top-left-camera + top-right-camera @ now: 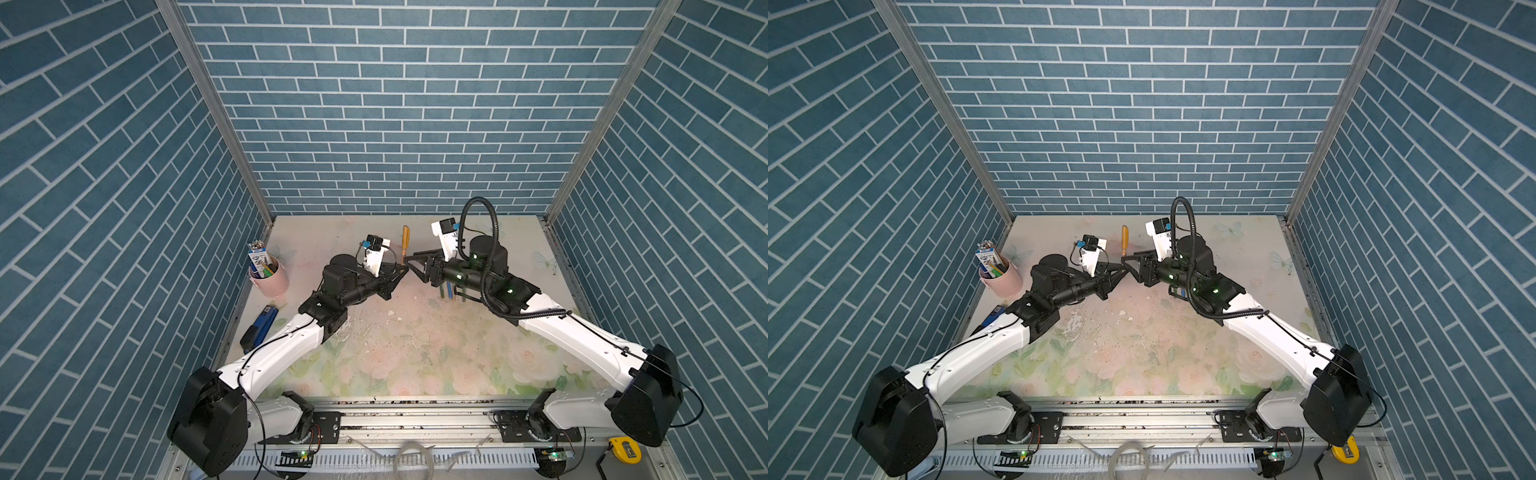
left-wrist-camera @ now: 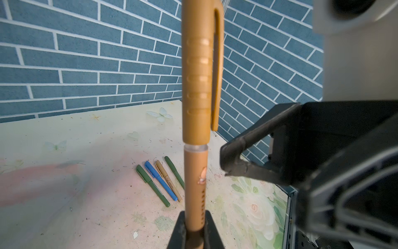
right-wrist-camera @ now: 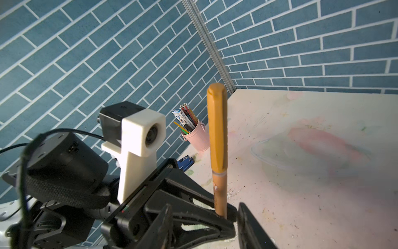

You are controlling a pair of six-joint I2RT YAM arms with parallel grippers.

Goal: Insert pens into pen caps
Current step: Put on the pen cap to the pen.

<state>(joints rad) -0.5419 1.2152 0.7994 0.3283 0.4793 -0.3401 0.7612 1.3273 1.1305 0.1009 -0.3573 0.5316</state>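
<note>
Top view: brown pen (image 1: 405, 244) upright and capped, clenched low by the left gripper (image 1: 402, 271). The right gripper (image 1: 412, 269) sits just beside it, jaws parted and empty. 
Left wrist: cap (image 2: 197, 75) doesn't look fully seated; four pens (image 2: 160, 179) lie on the table (image 2: 64, 204). 
Right wrist: best to pull the parted jaws straight back, clear of the cap.

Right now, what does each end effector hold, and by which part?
Left end effector: capped brown pen, by the barrel's bottom end. Right end effector: open, nothing held.
</note>
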